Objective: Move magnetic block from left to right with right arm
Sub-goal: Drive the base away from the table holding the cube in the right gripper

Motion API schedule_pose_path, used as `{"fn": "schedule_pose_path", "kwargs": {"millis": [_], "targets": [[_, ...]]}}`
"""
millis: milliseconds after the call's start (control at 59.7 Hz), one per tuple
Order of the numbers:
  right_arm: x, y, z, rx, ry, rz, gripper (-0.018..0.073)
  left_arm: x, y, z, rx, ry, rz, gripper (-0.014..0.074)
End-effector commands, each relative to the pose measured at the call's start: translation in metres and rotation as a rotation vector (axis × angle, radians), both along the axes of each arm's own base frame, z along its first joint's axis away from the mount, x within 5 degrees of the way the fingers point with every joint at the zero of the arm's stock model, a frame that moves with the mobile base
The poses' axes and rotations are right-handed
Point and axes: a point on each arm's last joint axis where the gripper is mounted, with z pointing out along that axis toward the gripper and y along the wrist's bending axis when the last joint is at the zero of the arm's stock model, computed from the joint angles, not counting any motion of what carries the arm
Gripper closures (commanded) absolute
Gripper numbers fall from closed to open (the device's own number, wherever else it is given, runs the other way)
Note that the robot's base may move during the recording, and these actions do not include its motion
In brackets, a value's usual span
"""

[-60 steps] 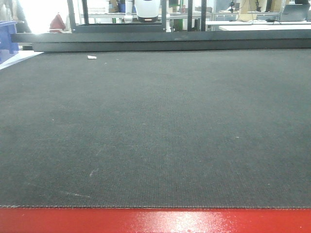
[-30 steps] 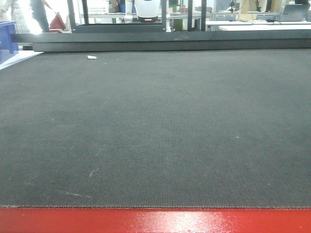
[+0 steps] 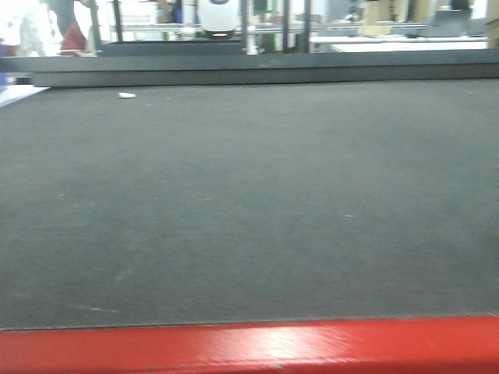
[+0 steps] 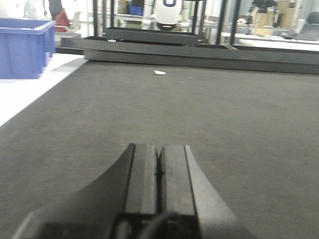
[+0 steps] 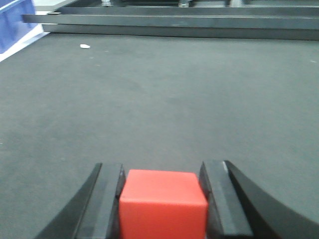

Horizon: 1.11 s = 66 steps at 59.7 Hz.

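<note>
At the bottom centre of your right wrist view, the magnetic block (image 5: 163,206) sits between the fingers of the right gripper (image 5: 162,172). They are closed against its two side faces, a squared hold that should keep it from twisting during the carry. You cannot tell from here whether it rests on the mat (image 5: 174,99) or hangs above it.

In your left wrist view, the left gripper (image 4: 159,159) has its pads pressed together on nothing. It is parked low, which seems sensible, since this job belongs to the other arm.

The front view, which is blurred, shows neither arm nor block, only a red strip (image 3: 249,347) along the bottom edge.

Farther out, a white scrap (image 5: 84,46) lies at the upper left, short of the dark rail (image 5: 174,22). A blue bin (image 4: 25,47) stands off the mat, upper left.
</note>
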Motion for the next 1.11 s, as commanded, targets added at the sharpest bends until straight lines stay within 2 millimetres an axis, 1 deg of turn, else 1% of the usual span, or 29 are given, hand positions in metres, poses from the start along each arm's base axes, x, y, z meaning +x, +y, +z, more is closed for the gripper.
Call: {"fn": "schedule_pose_path", "kwargs": {"millis": [0, 1089], "targets": [[0.0000, 0.0001, 0.0152, 0.008, -0.101, 0.004, 0.0440, -0.0015, -0.0001, 0.0054, -0.011, -0.093, -0.003, 0.0713], [0.0000, 0.0001, 0.0152, 0.008, -0.100, 0.004, 0.0440, -0.0015, -0.0001, 0.0054, -0.011, -0.093, -0.003, 0.0713]]}}
